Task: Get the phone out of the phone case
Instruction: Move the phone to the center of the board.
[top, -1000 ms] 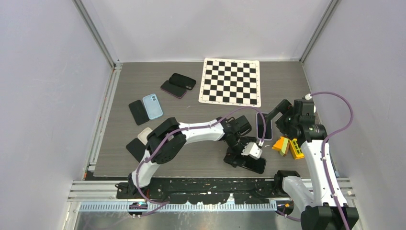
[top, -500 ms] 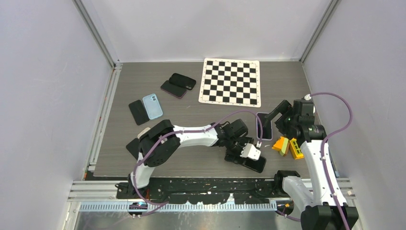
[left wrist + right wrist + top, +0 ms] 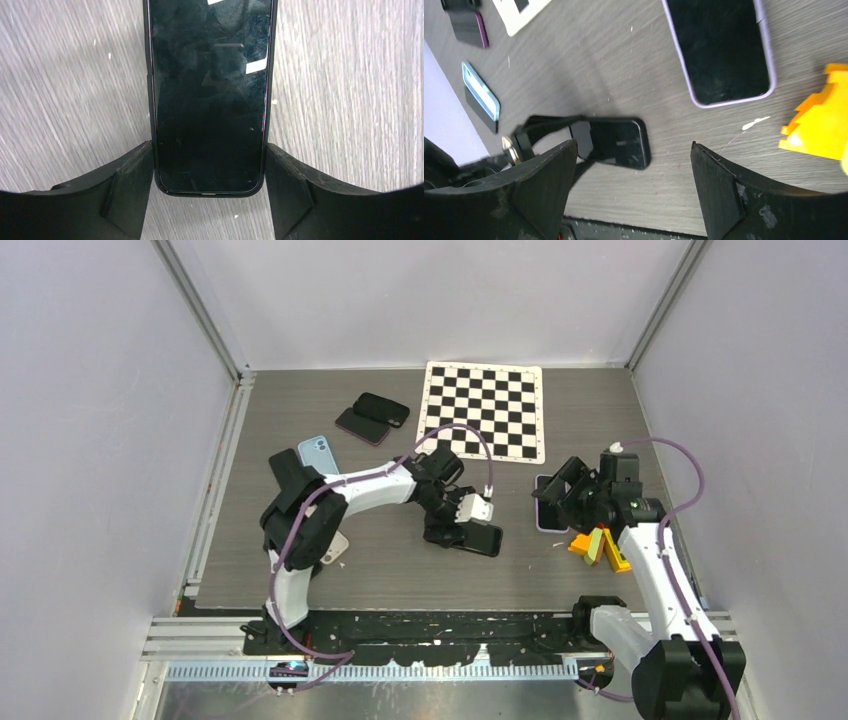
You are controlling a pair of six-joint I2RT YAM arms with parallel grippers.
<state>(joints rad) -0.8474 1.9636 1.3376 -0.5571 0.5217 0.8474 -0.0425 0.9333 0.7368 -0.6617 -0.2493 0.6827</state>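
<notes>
Gripping the black phone (image 3: 207,90) by its short end, the left gripper (image 3: 209,150) squeezes both long sides. The phone lies flat, on the near side of the checkerboard (image 3: 482,410). Its long way points straight out from the hand. Its black case looks still on. The right gripper (image 3: 633,145) hangs wide apart, holding nothing, near the checkerboard's near right corner by a purple-cased phone (image 3: 719,50).

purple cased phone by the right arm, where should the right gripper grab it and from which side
Probably across its two long edges, coming straight down. The purple-cased phone lies flat, screen up, so only the thin case rim offers purchase, and that width looks within the open right gripper.
</notes>
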